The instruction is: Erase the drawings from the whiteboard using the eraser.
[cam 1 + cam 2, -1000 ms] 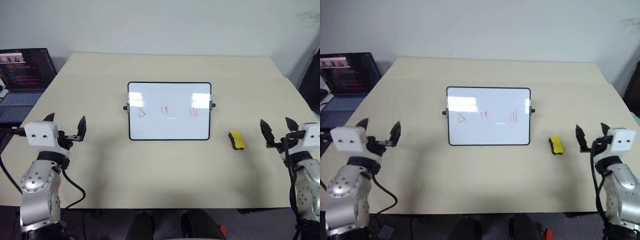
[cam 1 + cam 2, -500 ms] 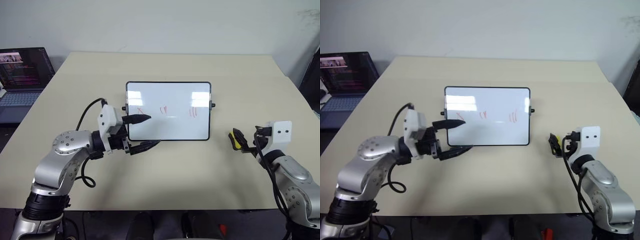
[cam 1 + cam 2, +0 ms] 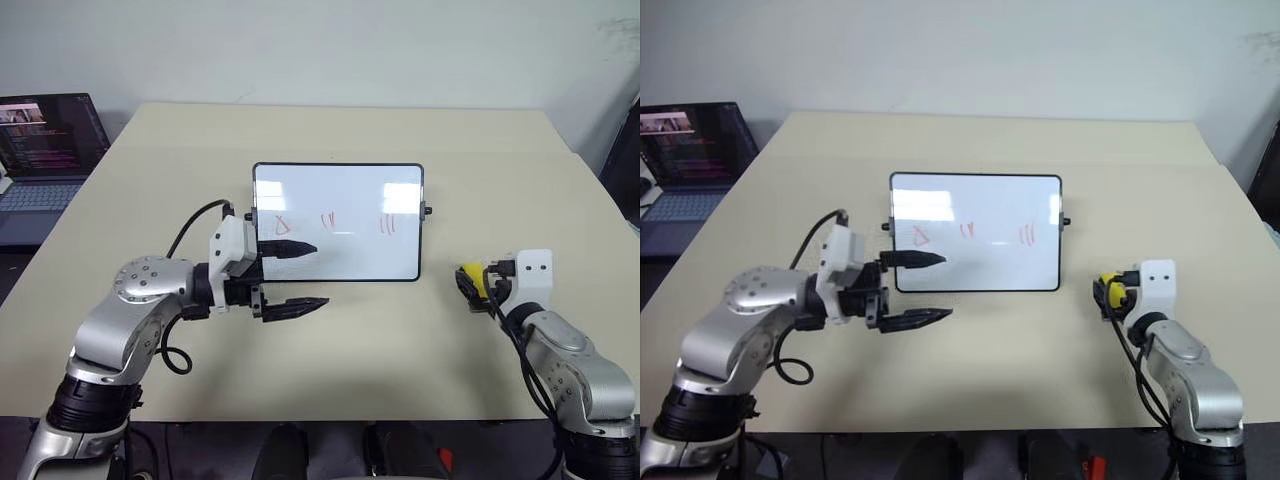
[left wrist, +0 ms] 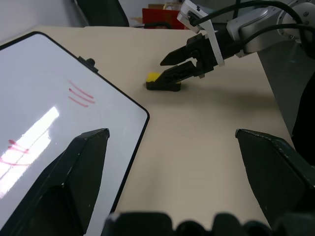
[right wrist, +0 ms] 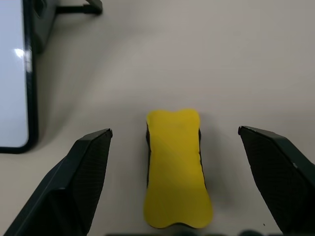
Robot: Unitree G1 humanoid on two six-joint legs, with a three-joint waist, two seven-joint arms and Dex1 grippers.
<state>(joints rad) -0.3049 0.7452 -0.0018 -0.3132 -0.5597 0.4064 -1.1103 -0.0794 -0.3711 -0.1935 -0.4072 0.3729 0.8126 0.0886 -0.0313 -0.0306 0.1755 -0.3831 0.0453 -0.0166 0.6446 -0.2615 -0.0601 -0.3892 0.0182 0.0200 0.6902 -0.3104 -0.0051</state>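
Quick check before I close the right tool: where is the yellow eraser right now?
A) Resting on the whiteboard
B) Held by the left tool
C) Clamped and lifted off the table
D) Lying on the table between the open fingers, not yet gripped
D: the eraser lies flat on the table, with the right tool spread wide on both sides of it, not touching.

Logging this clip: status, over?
Right gripper open, straddling eraser on table. Left gripper open at whiteboard corner. Drawings unerased.
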